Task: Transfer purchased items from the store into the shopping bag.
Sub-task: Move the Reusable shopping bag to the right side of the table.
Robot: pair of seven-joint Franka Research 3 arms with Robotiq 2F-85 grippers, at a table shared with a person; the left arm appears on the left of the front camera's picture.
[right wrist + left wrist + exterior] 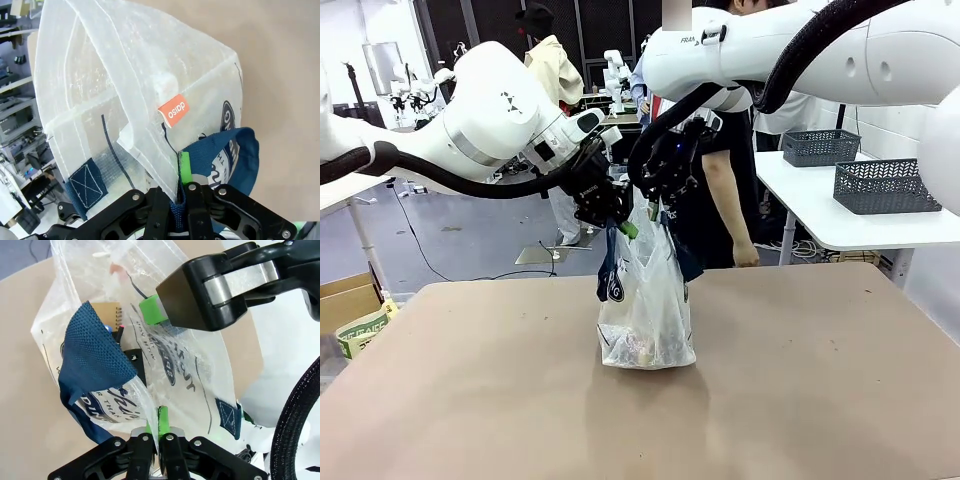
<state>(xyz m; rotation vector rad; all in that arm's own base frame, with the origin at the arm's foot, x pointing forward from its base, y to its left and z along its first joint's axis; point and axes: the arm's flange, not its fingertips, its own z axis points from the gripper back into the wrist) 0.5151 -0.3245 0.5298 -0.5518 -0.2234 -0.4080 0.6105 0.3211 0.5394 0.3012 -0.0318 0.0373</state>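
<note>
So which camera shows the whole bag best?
The front view: the bag stands whole on the table, its top pinched by the left end effector and right end effector. The left wrist view gives close-up lettering and a navy handle; the right wrist view, a panel with an orange tag.

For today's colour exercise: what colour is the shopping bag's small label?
Orange label with white lettering; clearest in the right wrist view.
</note>
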